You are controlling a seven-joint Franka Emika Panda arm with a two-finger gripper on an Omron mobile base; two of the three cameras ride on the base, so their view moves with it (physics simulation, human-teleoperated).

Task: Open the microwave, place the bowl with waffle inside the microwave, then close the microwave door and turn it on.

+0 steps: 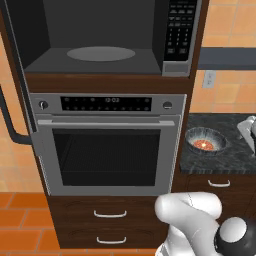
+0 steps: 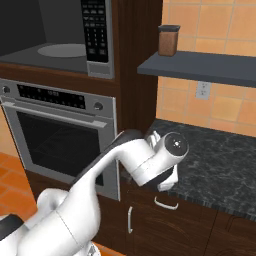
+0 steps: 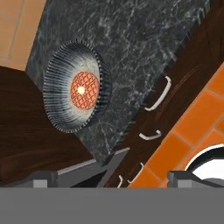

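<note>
A dark marbled stone table (image 1: 220, 161) sits right of the oven cabinet. On it, near its left edge, rests a ribbed grey bowl (image 1: 205, 140) holding a reddish-orange waffle (image 1: 204, 144). Above, a dark wall shelf (image 2: 200, 66) carries a brown jar (image 2: 168, 40) near its left end.

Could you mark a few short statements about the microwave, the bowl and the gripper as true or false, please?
1. The microwave stands open, its turntable bare. True.
2. The bowl sits inside the microwave. False: it rests on the dark stone counter to the right of the oven.
3. The waffle lies in the bowl. True.
4. The gripper is clamped on the bowl. False: its jaws are open, and the bowl lies apart from them.
5. A jar stands on the shelf. True.
</note>
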